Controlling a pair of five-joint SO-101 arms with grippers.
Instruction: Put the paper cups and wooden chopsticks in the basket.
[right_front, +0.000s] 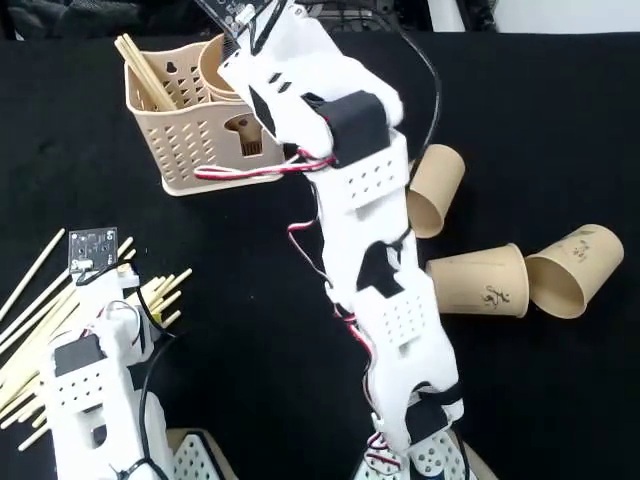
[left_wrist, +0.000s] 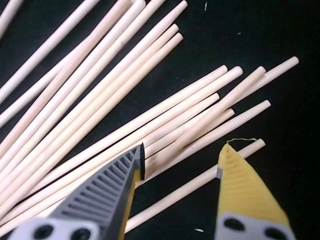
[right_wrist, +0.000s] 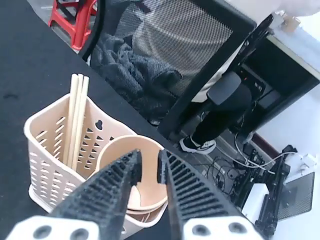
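Our left gripper (left_wrist: 185, 150) hangs with jaws apart just above the chopsticks (left_wrist: 100, 100), heaped at the table's (right_front: 220, 230) eight o'clock. The right gripper (right_wrist: 150, 159) sits over a cup (right_wrist: 120, 150) in the basket (right_wrist: 50, 150) at eleven; we cannot tell its grip. The high view adds three loose cups (right_front: 480, 282) lying toward three o'clock.

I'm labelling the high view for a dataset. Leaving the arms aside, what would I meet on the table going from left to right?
loose wooden chopsticks → basket → upper paper cup → middle paper cup → rightmost paper cup
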